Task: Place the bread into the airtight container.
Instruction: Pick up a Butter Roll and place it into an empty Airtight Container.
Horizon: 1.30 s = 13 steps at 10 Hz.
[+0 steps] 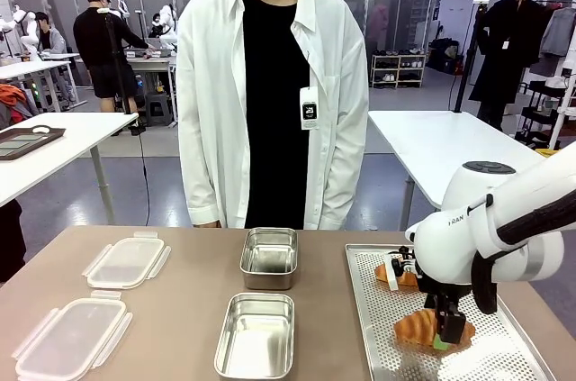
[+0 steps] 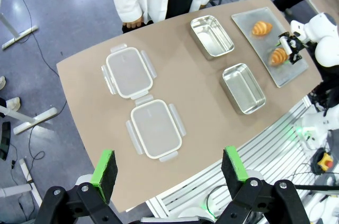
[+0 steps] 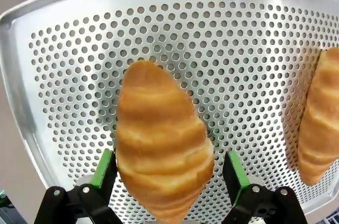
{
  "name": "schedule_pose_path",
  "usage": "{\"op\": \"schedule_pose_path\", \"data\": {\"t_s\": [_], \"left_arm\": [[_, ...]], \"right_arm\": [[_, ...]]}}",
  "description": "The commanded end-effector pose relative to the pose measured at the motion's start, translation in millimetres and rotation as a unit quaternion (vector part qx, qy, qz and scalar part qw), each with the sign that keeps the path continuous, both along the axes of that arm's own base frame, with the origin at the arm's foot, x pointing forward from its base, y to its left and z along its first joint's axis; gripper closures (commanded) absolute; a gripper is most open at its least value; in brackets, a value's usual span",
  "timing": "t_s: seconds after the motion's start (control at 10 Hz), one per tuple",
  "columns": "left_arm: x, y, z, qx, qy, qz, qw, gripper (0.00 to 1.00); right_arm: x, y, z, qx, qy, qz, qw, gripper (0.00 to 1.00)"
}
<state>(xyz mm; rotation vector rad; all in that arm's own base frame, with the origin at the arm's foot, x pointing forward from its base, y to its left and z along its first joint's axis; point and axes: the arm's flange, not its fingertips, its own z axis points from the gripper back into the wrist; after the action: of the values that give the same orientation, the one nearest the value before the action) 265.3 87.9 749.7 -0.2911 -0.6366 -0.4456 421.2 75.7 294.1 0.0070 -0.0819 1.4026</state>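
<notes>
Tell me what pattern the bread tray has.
Silver tray, perforated with round holes; clearest in right wrist view.

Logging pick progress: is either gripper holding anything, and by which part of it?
Nothing is held. The right gripper is open, its pads either side of a croissant on the tray. The left gripper hangs open and empty.

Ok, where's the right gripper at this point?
In the front view the right gripper is low over the tray on the robot's right, open jaws straddling the nearer croissant, with the second croissant just beyond.
</notes>
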Motion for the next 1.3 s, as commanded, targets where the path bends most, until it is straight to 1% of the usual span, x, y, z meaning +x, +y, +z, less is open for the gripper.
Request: {"op": "schedule_pose_path", "data": {"t_s": [0.0, 0.1, 0.2, 0.3, 0.4, 0.5, 0.6, 0.7, 0.8, 1.0, 1.1, 1.2], "left_arm": [[-0.7, -0.8, 1.0, 0.001, -0.003, -0.006, 1.000, 0.00], [-0.7, -0.8, 1.0, 0.001, -0.003, -0.006, 1.000, 0.00], [-0.7, -0.8, 1.0, 0.001, -0.003, -0.006, 1.000, 0.00], [-0.7, -0.8, 1.0, 0.001, -0.003, -0.006, 1.000, 0.00], [-0.7, -0.8, 1.0, 0.001, -0.003, -0.006, 1.000, 0.00], [-0.7, -0.8, 1.0, 0.001, -0.003, -0.006, 1.000, 0.00], [-0.7, -0.8, 1.0, 0.001, -0.003, -0.006, 1.000, 0.00], [-0.7, -0.8, 1.0, 0.001, -0.003, -0.006, 1.000, 0.00], [-0.7, -0.8, 1.0, 0.001, -0.003, -0.006, 1.000, 0.00], [-0.7, -0.8, 1.0, 0.001, -0.003, -0.006, 1.000, 0.00], [-0.7, -0.8, 1.0, 0.001, -0.003, -0.006, 1.000, 0.00], [-0.7, -0.8, 1.0, 0.001, -0.003, -0.006, 1.000, 0.00]], "right_arm": [[4.5, -4.2, -5.2, 0.013, 0.000, 0.014, 1.000, 0.00], [4.0, -4.5, -5.3, 0.010, -0.001, 0.018, 1.000, 0.20], [3.3, -5.2, -4.1, 0.010, 0.000, 0.018, 1.000, 0.20], [2.6, -5.6, -1.8, 0.012, -0.001, 0.017, 1.000, 0.40], [2.2, -5.2, 0.6, 0.013, -0.002, 0.018, 1.000, 0.25], [1.6, -4.4, 5.4, 0.013, -0.004, 0.015, 1.000, 0.60], [0.9, -3.4, 13.9, 0.013, -0.001, 0.011, 1.000, 0.45], [0.2, -2.1, 28.6, 0.010, 0.008, 0.001, 1.000, 0.71], [0.2, 0.6, 45.7, 0.010, 0.019, -0.002, 1.000, 0.71], [-1.8, 12.1, 78.7, 0.010, 0.019, -0.029, 0.999, 0.71], [-8.7, 22.1, 96.2, 0.009, 0.023, -0.048, 0.999, 0.71], [-18.3, 36.8, 110.5, 0.010, 0.021, -0.045, 0.999, 0.71]]}}
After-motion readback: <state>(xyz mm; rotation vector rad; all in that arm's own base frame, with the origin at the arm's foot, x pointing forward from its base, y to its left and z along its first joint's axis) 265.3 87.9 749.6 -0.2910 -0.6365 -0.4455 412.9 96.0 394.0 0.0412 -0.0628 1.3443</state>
